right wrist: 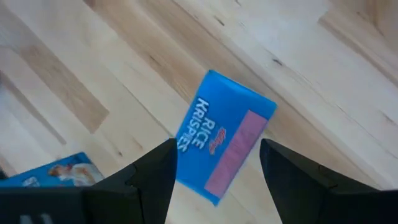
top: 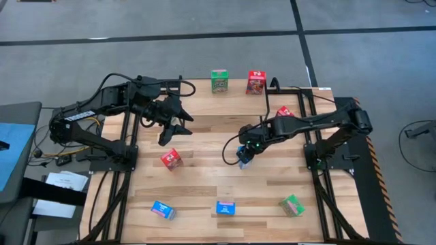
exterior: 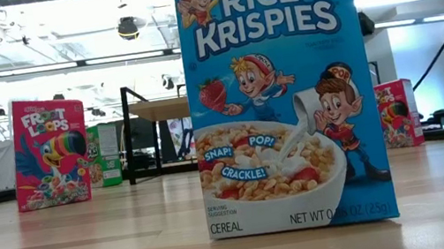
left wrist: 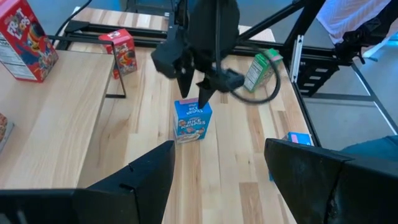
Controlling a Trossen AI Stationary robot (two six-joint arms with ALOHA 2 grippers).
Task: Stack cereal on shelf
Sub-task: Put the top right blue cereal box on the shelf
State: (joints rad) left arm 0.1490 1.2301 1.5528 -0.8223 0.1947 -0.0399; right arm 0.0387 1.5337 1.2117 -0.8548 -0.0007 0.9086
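A blue cereal box (left wrist: 193, 121) stands upright on its bottom on the table's right half (top: 243, 158). My right gripper (left wrist: 194, 98) points down over it, open. In its wrist view the box top (right wrist: 227, 143) lies between the two fingers, slantwise, with a gap showing on one side. My left gripper (top: 174, 133) hangs open above the table's left half and holds nothing. The shelf (exterior: 157, 110), a light board on black legs, stands toward the far side. Several more boxes stand about: red (top: 171, 158), blue (top: 163, 209), blue (top: 225, 207), green (top: 291, 205).
A green box (top: 219, 81) and a red one (top: 255, 82) stand at the far edge, and another red one (top: 285, 112) stands at the far right. Black frame rails (top: 320, 170) run along both sides of the table. In the low view the near blue box (exterior: 279, 89) hides much of the table.
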